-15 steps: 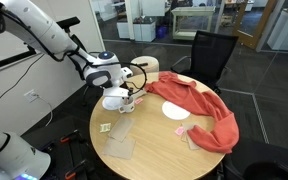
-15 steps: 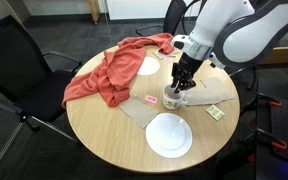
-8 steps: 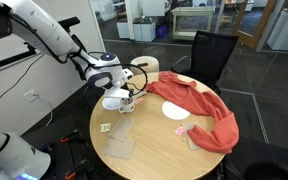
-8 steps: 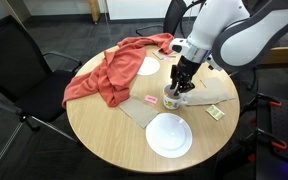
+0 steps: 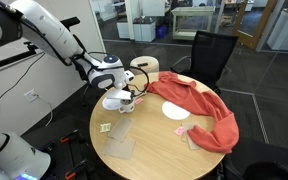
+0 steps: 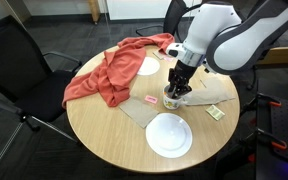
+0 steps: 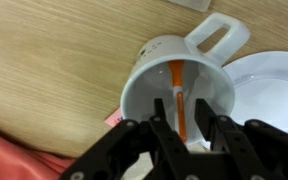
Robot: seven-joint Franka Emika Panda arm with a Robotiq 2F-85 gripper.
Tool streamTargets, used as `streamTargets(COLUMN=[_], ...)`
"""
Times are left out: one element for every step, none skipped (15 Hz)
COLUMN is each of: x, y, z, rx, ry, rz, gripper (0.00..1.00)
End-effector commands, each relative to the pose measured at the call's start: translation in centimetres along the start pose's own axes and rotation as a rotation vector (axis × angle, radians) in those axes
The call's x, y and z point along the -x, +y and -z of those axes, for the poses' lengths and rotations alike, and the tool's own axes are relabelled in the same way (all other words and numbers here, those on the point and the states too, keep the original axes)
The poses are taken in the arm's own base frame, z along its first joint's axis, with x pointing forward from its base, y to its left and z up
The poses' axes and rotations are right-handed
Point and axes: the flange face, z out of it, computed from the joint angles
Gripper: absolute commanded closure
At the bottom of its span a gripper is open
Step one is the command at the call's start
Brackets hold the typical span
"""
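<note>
Closest to the wrist camera, the fingers (image 7: 162, 138) are seen drawn in narrow about the upper end of an orange stick (image 7: 178, 90), which runs down between them into a white mug (image 7: 144, 85). The pads do not press on the stick, since its top is seen between them with open space on both sides. The mug stands upright on the table (image 7: 54, 50), with its handle (image 7: 220, 33) turned away from the wrist, and the stick appears to lean against the inner wall with its lower end near the bottom. For this step to be done well, a firm, centred hold on the stick is called for. The wrist is best held straight above the mouth of the mug, so that any travel is made along the stick's own line and the rim is not struck. A sideways pull is to be avoided, since the stick would be levered against the wall and the light mug could be tipped or dragged. Just beside the mug a white plate (image 6: 169, 135) is set, and it should be left undisturbed. Farther off, a red cloth (image 6: 109, 75) is spread over another part of the table, well apart from the mug, and beyond it a black chair (image 6: 24, 60) is drawn up.
</note>
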Motion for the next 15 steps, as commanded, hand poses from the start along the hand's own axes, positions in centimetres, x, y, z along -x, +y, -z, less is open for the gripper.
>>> streamTargets(x=[-0.8,-0.9,-1.1,-1.2,-1.3,-1.3,-1.4,-1.5,-1.5,-1.4,-1.4,-1.3,-1.2,-1.0,-0.8], y=[0.5,0.5,0.5,0.6,0.6,0.7,0.6,0.6,0.6,0.6,0.6,0.5,0.5,0.5,0.5], z=[-0.8,-1.0,-1.2,-1.4,-1.7,-1.8,-1.9,-2.0,-2.0,-1.8,-1.6,-1.2,-0.9,-0.4,0.2], rx=[0.006,0.004,0.006,0.005,0.005,0.005,0.006,0.007,0.009,0.014,0.018,0.023,0.029,0.036,0.044], ry=[0.01,0.01,0.007,0.008,0.008,0.008,0.007,0.007,0.005,0.004,0.003,0.004,0.004,0.007,0.013], rz=[-0.007,-0.003,0.001,0.005,0.008,0.01,0.008,0.01,0.005,0.004,0.004,-0.002,-0.013,-0.026,-0.037], gripper=[0.61,0.61,0.62,0.66,0.89,0.91,0.94,0.99,1.0,0.99,0.97,0.97,0.97,0.97,0.97])
